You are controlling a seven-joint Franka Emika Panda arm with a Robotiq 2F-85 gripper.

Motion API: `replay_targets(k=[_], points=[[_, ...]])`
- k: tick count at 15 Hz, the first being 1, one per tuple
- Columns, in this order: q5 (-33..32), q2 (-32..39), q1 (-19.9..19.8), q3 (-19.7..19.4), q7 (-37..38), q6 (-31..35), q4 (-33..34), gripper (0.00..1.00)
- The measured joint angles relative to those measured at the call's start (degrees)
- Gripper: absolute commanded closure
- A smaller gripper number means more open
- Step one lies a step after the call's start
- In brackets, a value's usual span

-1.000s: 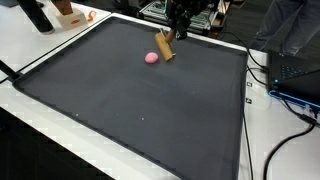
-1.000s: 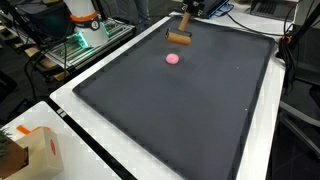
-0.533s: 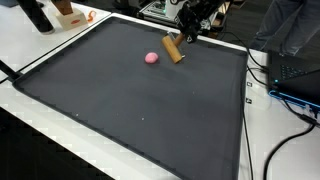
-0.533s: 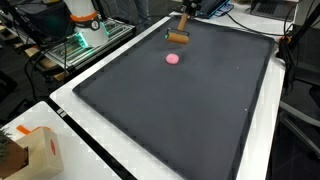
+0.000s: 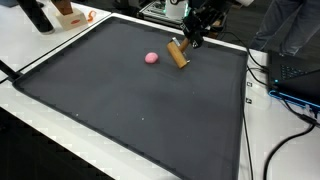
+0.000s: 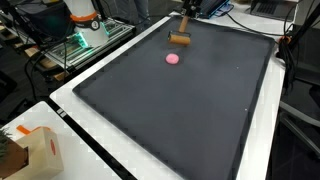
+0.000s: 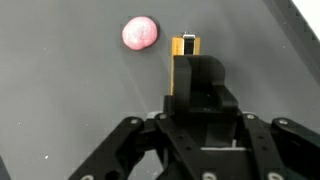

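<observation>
My gripper [image 5: 187, 44] is clamped on the handle of the wooden roller [image 5: 177, 53] just beside the pink ball [image 5: 151, 58]; held off-centre, it could swivel loose and knock the ball away.

Place: robotics lab
Bench: white bench [image 5: 30, 50] topped with a black mat [image 5: 140, 100]
Robot: black end effector [image 5: 186, 42] at the bench's far edge
Electronics: green-lit rack [image 6: 78, 42] beside one bench edge; laptop [image 5: 300, 72] and loose cables [image 5: 285, 140] along another
</observation>
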Motion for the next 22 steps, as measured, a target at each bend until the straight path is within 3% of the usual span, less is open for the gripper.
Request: replay_targets(k=[15,22], points=[[1.1,-0.2,-2.6,-3.1,8.4,3.7,1.2,0.76],[7.6,-0.1,-6.4,-5.5,8.5,4.0,4.1,0.76]])
